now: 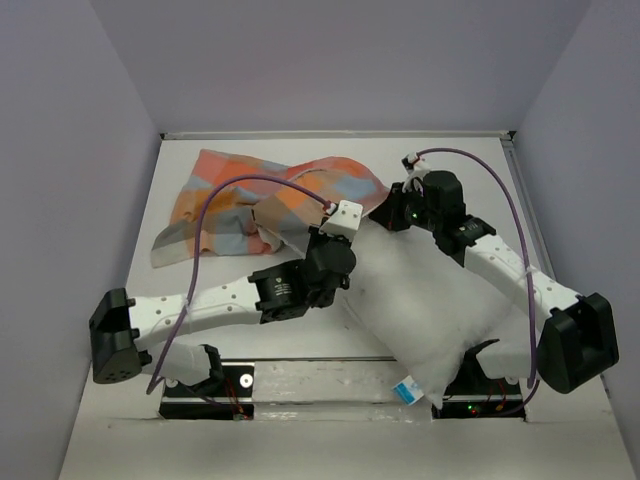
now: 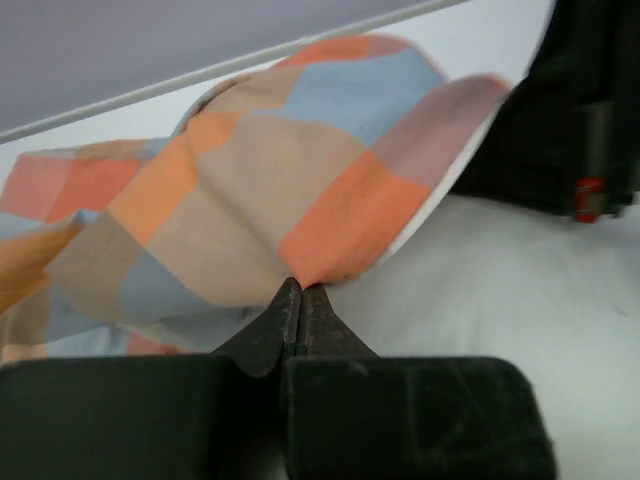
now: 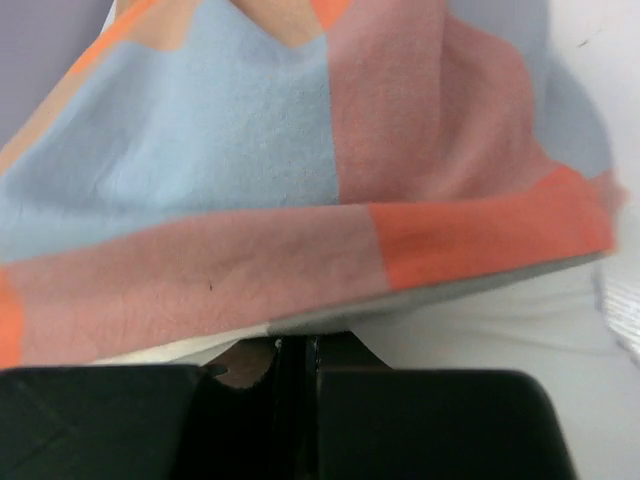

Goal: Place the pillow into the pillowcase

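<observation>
orange, light-blue and grey-tan checks mark the pillowcase point(image 1: 240, 200), which lies crumpled on the far left part of the white table point(image 1: 300, 148), its right end lifted over the far corner of the pillow point(image 1: 420, 300). the pillow, plump and white, lies slantwise across the middle and right of the table, running from that far corner down to the near edge, where a small blue-and-white tag point(image 1: 408, 390) shows at its near corner. the left gripper point(image 2: 300, 292) has its jaws pressed together, and its wrist view shows them pinching a fold at the lower edge of the checked fabric, with white pillow just to the right of the pinch and the cloth rising away in a peak above it. the right gripper point(image 3: 297, 345) is likewise closed tight, its tips sitting at the hem of the pillowcase, where a scrap of tan cloth shows beside the left finger; the checked fabric hangs across the whole of its view, with white pillow underneath. from above, both wrists meet close together at the pillow's far corner, and the left fingertips are hidden there under the wrist housing, while the right gripper's black fingers show at the cloth's edge. a purple cable point(image 1: 505, 210) loops over the right arm.
</observation>
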